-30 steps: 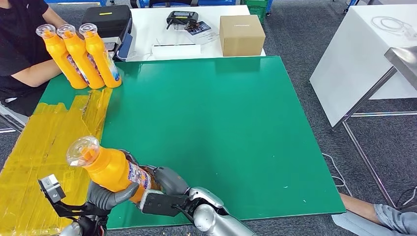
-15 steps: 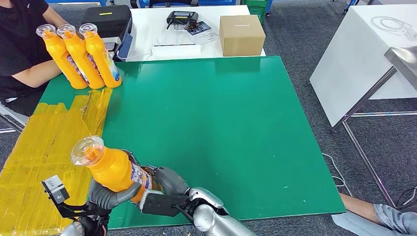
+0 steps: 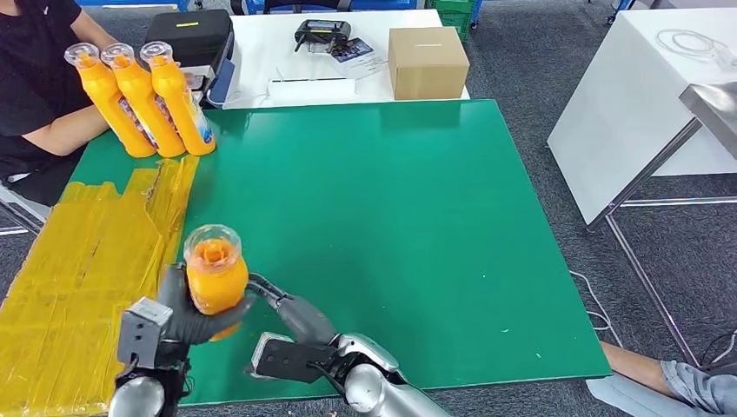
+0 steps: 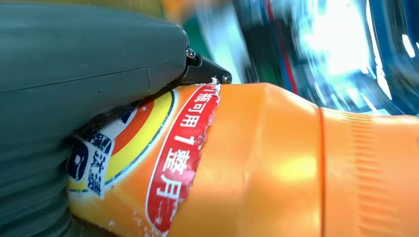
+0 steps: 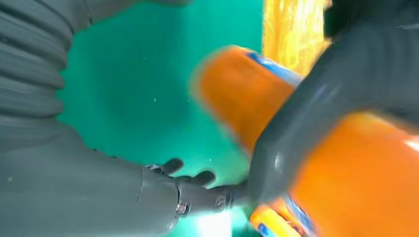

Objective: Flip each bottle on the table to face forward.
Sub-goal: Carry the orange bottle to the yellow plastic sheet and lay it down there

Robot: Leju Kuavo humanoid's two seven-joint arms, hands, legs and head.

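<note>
Orange bottle (image 3: 213, 278): rigid, smooth plastic, likely slippery (label torn); best gripped mid-body. Held above the green table (image 3: 391, 217), near edge. Left hand (image 3: 187, 313) wraps it; right hand (image 3: 291, 317) fingertips beside it, not gripping, contact unclear.

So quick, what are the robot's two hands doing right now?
Left hand: holding the orange bottle.
Right hand: beside the bottle; open, not gripping it.
</note>
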